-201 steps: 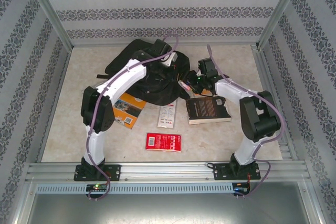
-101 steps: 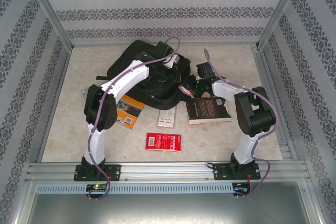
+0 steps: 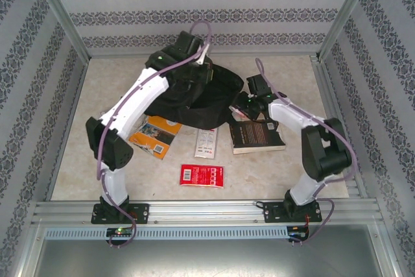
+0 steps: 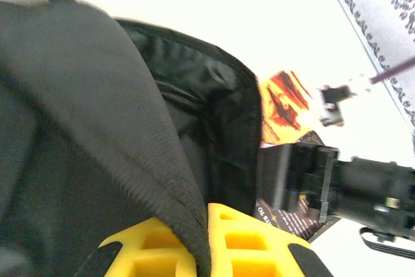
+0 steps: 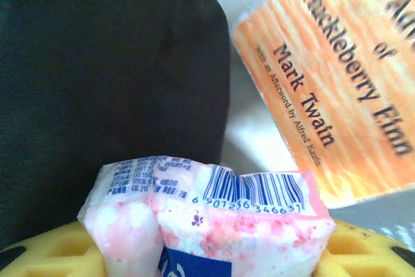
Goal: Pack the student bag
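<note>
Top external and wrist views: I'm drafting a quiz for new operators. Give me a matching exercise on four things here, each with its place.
1 student bag
2 red packet
3 dark-covered book
4 pink-and-white packet

A held in the right gripper
B flat on the table, nearest its near edge
C fabric pinched by the left gripper
D on the table, beside the right arm

Pairs: 1-C, 2-B, 3-D, 4-A

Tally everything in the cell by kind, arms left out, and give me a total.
Bags: 1 (student bag)
Books: 3 (orange book, dark book, Huckleberry Finn book)
Packets: 2 (red packet, pink-and-white packet in the right gripper)
Leaflets: 1 (white leaflet)
Total: 7
</note>
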`<state>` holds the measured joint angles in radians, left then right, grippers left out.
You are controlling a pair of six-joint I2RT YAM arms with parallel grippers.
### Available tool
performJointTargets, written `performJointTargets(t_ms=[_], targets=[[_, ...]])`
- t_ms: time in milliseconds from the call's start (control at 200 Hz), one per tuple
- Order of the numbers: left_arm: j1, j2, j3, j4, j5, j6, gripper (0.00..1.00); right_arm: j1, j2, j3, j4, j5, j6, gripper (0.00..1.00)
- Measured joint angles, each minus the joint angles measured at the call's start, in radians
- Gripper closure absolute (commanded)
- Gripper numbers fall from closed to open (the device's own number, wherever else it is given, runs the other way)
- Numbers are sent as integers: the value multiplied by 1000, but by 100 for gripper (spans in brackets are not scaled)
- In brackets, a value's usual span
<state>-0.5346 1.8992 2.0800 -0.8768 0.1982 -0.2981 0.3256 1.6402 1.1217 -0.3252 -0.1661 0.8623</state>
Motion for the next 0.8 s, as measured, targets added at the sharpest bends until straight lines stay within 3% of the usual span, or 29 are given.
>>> performJointTargets(t_ms=[195, 335, 490, 799], targets=[[13, -92, -53, -9, -23, 19, 100, 14, -217, 101, -80, 107, -87, 47], [13, -119, -137, 6, -5, 17, 100, 47, -257, 209, -93, 101, -138, 47], [13, -146, -224, 53, 8, 2, 100, 90, -191, 299, -91, 27, -142, 46], [13, -214, -285, 138, 2, -55, 100, 200, 101, 323, -61, -113, -7, 46]])
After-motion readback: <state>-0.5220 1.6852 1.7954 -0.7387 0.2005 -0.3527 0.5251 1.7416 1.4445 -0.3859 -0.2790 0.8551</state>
